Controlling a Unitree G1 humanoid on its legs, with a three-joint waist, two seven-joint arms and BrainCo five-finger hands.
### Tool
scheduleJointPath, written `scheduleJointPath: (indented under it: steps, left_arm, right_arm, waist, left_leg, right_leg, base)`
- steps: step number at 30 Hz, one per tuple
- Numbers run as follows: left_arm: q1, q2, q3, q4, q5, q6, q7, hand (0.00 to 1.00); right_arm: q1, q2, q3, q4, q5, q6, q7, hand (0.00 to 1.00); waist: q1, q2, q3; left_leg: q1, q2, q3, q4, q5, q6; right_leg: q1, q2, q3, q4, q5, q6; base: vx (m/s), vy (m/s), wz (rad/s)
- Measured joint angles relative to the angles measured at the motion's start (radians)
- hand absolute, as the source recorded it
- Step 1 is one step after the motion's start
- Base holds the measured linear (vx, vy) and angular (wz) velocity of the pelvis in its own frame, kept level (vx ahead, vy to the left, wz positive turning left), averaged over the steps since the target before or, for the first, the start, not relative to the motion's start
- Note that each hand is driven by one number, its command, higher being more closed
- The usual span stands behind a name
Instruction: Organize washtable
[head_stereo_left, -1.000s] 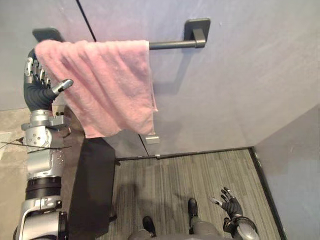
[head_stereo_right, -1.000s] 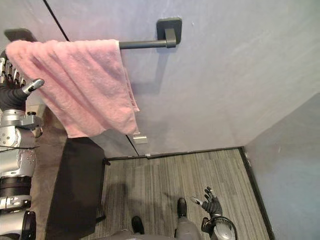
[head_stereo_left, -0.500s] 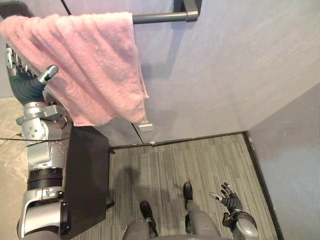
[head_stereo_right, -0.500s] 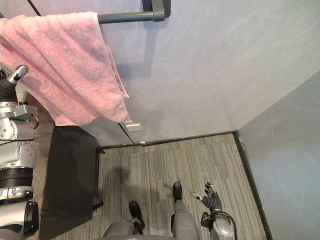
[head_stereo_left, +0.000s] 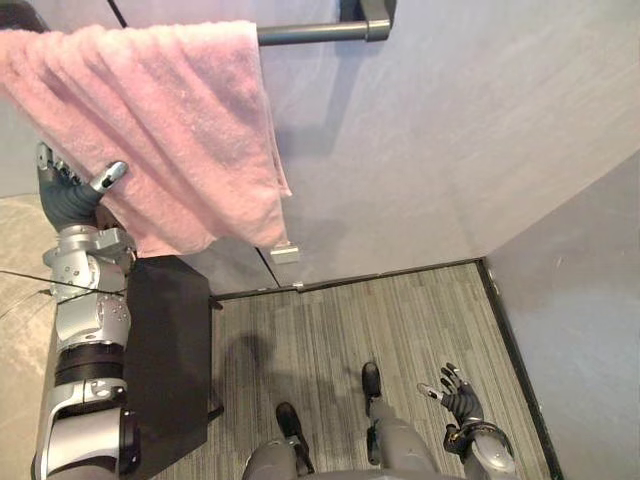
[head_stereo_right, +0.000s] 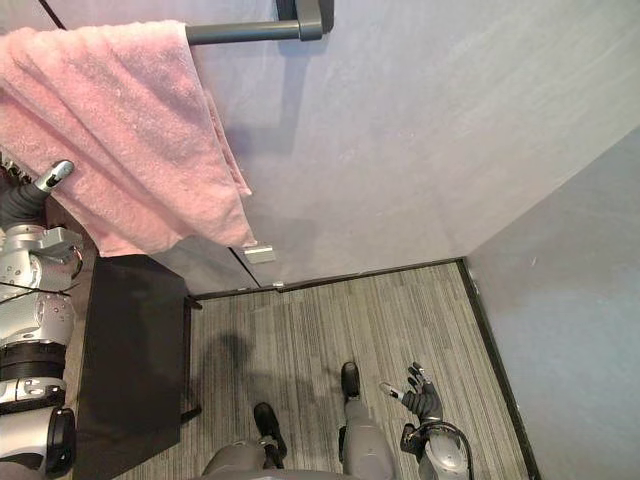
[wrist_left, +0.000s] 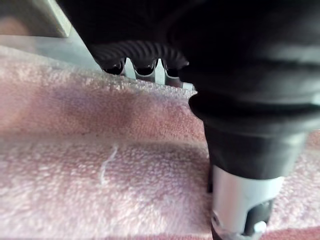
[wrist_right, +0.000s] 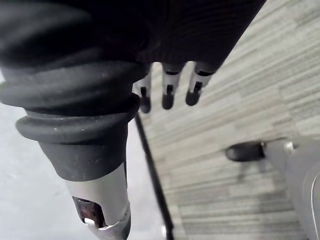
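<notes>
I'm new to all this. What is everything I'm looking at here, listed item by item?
towel: one, pink, draped over the bar, hanging down the wall
bar: one, dark grey, fixed to the wall at the top
plate: one, small and pale, on the wall just under the towel's lower corner
table: one, black, below the towel on the robot's left
wall: grey, behind it all
floor: grey, striped, below
left hand: one, silver and dark, raised at the towel's left edge, fingers straight, thumb against the cloth
right hand: one, silver and dark, low over the floor, fingers spread, empty
</notes>
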Motion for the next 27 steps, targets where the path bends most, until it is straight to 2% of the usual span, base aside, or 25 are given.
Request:
scheduleJointPath:
  steps: [8, 9, 17, 21, 23, 24, 25, 27]
  left_arm:
    - [0.049, -0.001, -0.001, 0.001, 0.034, 0.028, -0.019, 0.00]
    - [0.049, -0.003, -0.001, 0.001, 0.034, 0.033, -0.019, 1.00]
    - [0.054, -0.008, -0.003, 0.001, 0.074, 0.054, -0.023, 1.00]
    - [0.054, -0.008, -0.016, 0.001, 0.089, 0.059, -0.038, 1.00]
    - [0.054, -0.008, -0.035, 0.001, 0.098, 0.061, -0.042, 1.00]
    - [0.053, -0.008, -0.044, 0.001, 0.102, 0.061, -0.042, 1.00]
    - [0.051, -0.006, -0.063, 0.001, 0.102, 0.062, -0.043, 1.00]
    - [0.043, -0.004, -0.082, 0.001, 0.102, 0.061, -0.044, 1.00]
  right_arm:
    - [0.005, 0.002, 0.000, 0.000, -0.011, 0.000, 0.017, 0.00]
    - [0.006, 0.002, 0.000, 0.000, -0.011, 0.000, 0.018, 0.00]
    - [0.022, 0.001, 0.000, -0.009, -0.012, 0.002, 0.019, 0.00]
    - [0.034, -0.009, 0.001, -0.134, -0.009, 0.015, 0.028, 0.00]
    - [0.025, -0.036, 0.016, -0.213, -0.006, 0.015, 0.041, 0.00]
    - [0.007, -0.076, 0.047, -0.275, -0.001, 0.015, 0.046, 0.00]
    - [-0.019, -0.126, 0.083, -0.346, 0.028, 0.013, 0.065, 0.00]
    - [-0.073, -0.173, 0.129, -0.409, 0.080, 0.011, 0.085, 0.00]
  waist:
    - [-0.008, 0.002, -0.001]
    - [-0.009, 0.002, -0.001]
    - [-0.019, 0.017, -0.018]
    - [-0.023, 0.032, -0.041]
    - [-0.021, 0.032, -0.056]
    - [-0.020, 0.032, -0.062]
    - [-0.019, 0.032, -0.064]
    - [-0.015, 0.030, -0.073]
  left_leg:
    - [0.010, 0.000, 0.000, -0.001, 0.000, 0.000]
    - [0.010, 0.000, 0.000, -0.001, 0.000, 0.000]
    - [0.015, -0.001, -0.001, -0.005, 0.000, 0.001]
    - [0.023, -0.001, -0.001, -0.014, 0.000, 0.000]
    - [0.023, -0.001, -0.001, -0.016, 0.000, 0.000]
    - [0.027, -0.002, -0.002, -0.016, 0.000, 0.000]
    - [0.039, -0.001, -0.002, -0.016, 0.000, 0.000]
    - [0.041, -0.001, -0.004, -0.015, 0.000, 0.000]
  right_leg:
    - [0.009, 0.000, -0.002, 0.000, 0.000, 0.000]
    - [0.010, 0.000, -0.002, 0.000, 0.000, 0.000]
    - [0.014, 0.000, -0.004, 0.000, -0.001, 0.000]
    - [0.018, 0.000, -0.002, 0.000, -0.001, 0.001]
    - [0.018, 0.000, -0.001, 0.000, -0.001, 0.001]
    - [0.022, 0.000, -0.001, 0.000, -0.001, 0.001]
    - [0.033, 0.000, 0.000, 0.000, -0.001, 0.001]
    - [0.037, -0.001, 0.000, 0.000, -0.001, 0.001]
  base:
    - [0.00, 0.000, 0.00]
    - [0.00, 0.000, 0.00]
    - [0.00, 0.000, 0.00]
    - [0.00, 0.000, 0.00]
    - [0.00, 0.000, 0.00]
    - [0.00, 0.000, 0.00]
    - [0.00, 0.000, 0.00]
    - [0.00, 0.000, 0.00]
